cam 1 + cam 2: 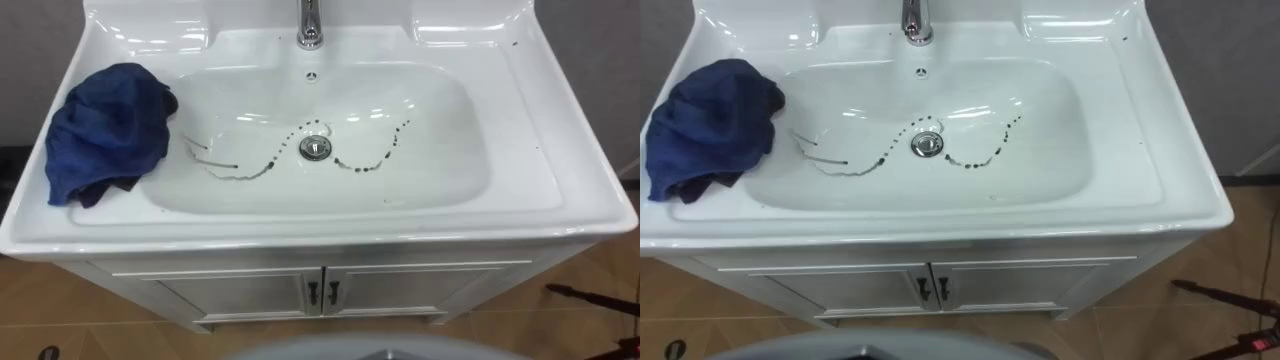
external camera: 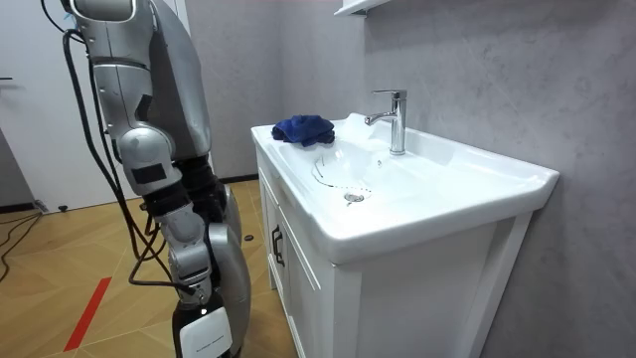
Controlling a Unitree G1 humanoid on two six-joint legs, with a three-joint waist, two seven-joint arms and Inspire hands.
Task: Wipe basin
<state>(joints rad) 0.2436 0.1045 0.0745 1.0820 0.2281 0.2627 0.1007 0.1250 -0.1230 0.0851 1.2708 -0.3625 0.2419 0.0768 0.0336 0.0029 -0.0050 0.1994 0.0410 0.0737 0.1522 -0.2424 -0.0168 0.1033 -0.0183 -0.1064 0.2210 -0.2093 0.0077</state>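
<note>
Robot stands on the wood floor (image 2: 70, 259) right in front of a white sink cabinet (image 1: 240, 292), facing it. Right arm hangs straight down at its side, right hand (image 2: 204, 328) low by the hip at the bottom edge of the room view, clear of the counter (image 1: 560, 170); cannot tell whether the hand is wide, narrow or holding anything. The basin (image 1: 440, 190) is a white oval bowl sunk in the counter, with a chrome tap (image 1: 310, 25) at the back centre and a metal drain (image 1: 316, 147) in the middle of the bottom. Dark marks (image 1: 250, 172) run in dotted curves over the basin bottom, looping out to both sides of the drain, plus two short dark strokes on the left slope. A crumpled dark blue cloth (image 1: 105, 130) lies on the counter at the robot's left, one edge hanging over the basin's left rim. Cloth lies apart from the marks. Cabinet has two doors with small dark handles at the centre.
</note>
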